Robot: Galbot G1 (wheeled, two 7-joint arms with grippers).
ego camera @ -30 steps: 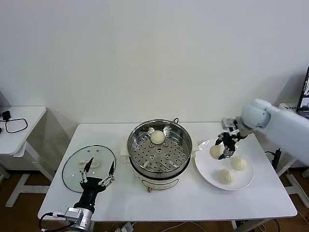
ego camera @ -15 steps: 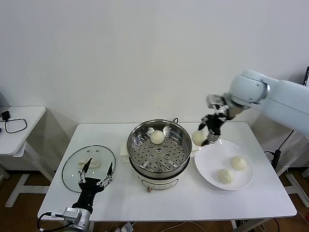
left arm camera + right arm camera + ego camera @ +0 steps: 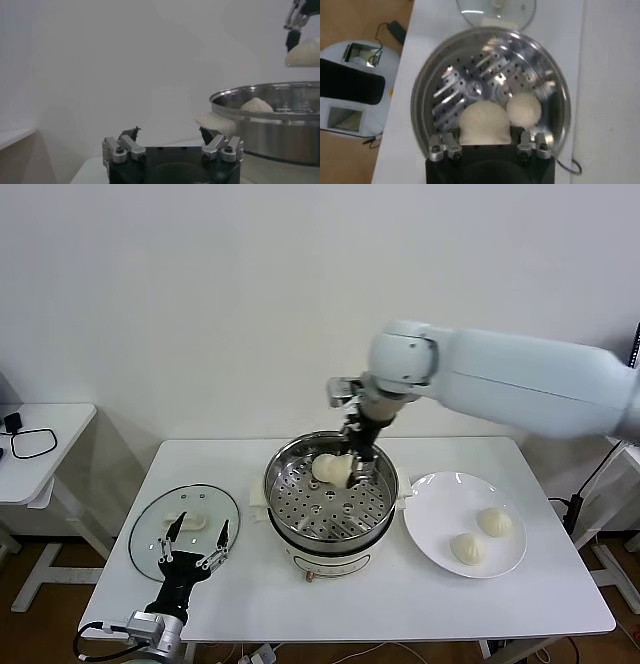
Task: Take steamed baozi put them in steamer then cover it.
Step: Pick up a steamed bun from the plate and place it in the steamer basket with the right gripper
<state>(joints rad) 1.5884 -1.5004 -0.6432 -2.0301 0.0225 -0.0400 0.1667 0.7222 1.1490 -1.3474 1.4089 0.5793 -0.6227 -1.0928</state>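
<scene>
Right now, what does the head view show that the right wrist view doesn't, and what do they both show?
Only the head view shows the white plate with two steamed baozi left on it, and the open left gripper hovering by the glass lid.

Both views show two buns side by side: the held baozi and another baozi lying on the perforated floor.

Both show the steamer and the right gripper shut on a bun above it.

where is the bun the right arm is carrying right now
In the head view, the carried baozi is held in the right gripper, above the back of the steamer at table centre, beside the bun already on the tray.
</scene>
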